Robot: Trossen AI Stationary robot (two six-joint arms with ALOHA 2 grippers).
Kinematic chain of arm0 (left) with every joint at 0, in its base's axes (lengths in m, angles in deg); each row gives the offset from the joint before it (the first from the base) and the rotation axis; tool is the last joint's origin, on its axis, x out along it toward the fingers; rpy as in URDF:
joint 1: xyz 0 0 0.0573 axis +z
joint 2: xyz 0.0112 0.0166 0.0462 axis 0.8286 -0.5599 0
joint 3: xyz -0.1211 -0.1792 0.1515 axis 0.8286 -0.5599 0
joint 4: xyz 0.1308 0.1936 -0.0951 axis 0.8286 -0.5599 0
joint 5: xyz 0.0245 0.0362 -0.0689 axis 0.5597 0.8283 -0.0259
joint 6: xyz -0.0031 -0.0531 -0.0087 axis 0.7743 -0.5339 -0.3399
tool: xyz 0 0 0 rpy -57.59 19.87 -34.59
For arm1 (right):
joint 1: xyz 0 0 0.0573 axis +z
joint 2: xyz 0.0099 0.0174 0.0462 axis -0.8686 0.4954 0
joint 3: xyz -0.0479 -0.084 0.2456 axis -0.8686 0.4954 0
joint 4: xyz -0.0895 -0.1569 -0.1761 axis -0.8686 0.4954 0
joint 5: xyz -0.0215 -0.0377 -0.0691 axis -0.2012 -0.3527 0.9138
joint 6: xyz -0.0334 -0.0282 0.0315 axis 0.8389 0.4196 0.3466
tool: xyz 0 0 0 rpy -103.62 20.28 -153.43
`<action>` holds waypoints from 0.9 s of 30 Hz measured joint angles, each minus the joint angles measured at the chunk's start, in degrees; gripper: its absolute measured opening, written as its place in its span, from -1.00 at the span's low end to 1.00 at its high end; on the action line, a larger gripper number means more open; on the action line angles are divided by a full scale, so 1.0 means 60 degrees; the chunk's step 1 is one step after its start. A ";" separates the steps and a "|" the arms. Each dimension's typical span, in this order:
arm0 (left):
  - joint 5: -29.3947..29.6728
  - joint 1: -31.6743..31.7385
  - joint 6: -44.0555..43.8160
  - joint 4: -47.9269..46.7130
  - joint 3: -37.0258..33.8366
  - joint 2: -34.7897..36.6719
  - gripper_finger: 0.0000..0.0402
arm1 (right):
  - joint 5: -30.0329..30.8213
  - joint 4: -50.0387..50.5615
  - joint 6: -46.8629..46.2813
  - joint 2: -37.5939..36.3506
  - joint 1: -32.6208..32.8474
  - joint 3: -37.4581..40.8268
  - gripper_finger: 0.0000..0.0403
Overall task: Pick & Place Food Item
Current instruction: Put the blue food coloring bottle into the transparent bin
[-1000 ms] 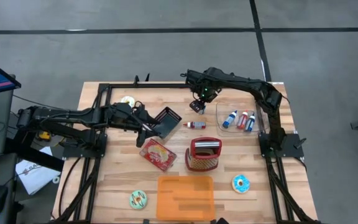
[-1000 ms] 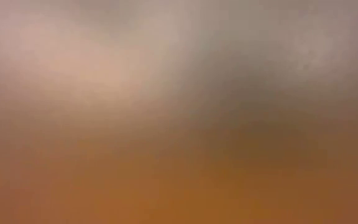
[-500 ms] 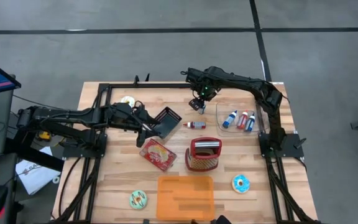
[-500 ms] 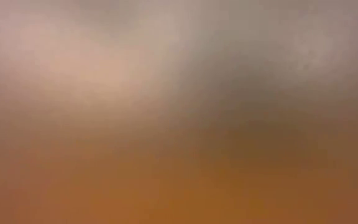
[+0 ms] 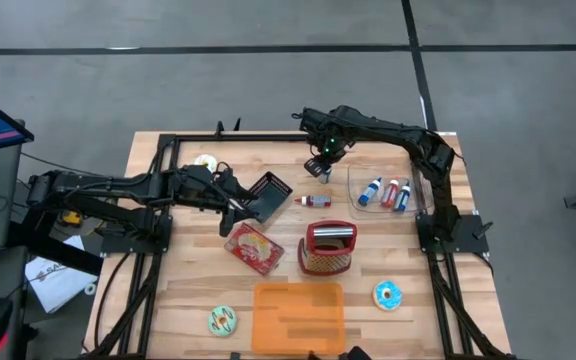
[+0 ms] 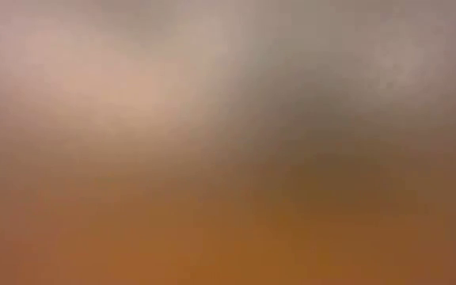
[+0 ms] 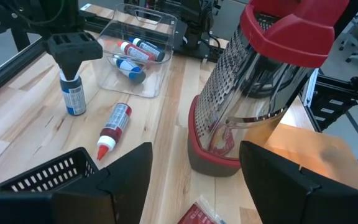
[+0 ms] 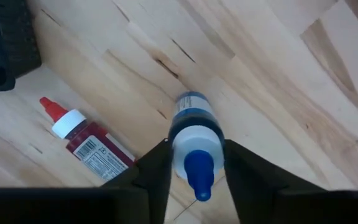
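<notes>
A small blue bottle (image 5: 324,176) with a white cap stands upright on the wooden table (image 5: 188,290), toward its far side. My right gripper (image 5: 325,160) points down over it and is closing on its top. A red bottle (image 5: 316,201) lies on its side on the table just nearer. My left gripper (image 5: 246,205) hovers open at the table's middle left, nothing between its fingers. A black mesh basket (image 5: 270,191) lies beside that gripper's tip; whether they touch I cannot tell. The low view is a blur. My right gripper is closing its two fingers around the blue bottle's white cap (image 8: 194,146), one on either side. The fingers come from above, pointing down. The bottle stands upright with its base (image 7: 74,112) on the table.
A clear bin (image 5: 413,172) at the far right holds three bottles. A red-handled metal grater (image 5: 328,248) stands mid-table, a red food packet (image 5: 253,247) to its left. An orange board (image 5: 298,315) and two doughnuts (image 5: 222,320) (image 5: 388,294) lie near the front edge.
</notes>
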 joint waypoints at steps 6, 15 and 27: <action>0.0000 0.0000 -0.0010 0.0000 0.0004 -0.0002 0.18 | -0.0213 0.0000 0.0146 -0.0011 0.0000 -0.0006 -0.59; -0.0004 0.0000 -0.0051 -0.0004 0.0004 -0.0002 0.18 | -0.0238 0.0075 0.0165 -0.0152 0.0209 -0.0028 -0.77; -0.0004 0.0000 -0.0087 -0.0007 0.0004 -0.0002 0.18 | -0.0108 0.0520 0.0330 -0.0423 0.0099 0.0014 -0.99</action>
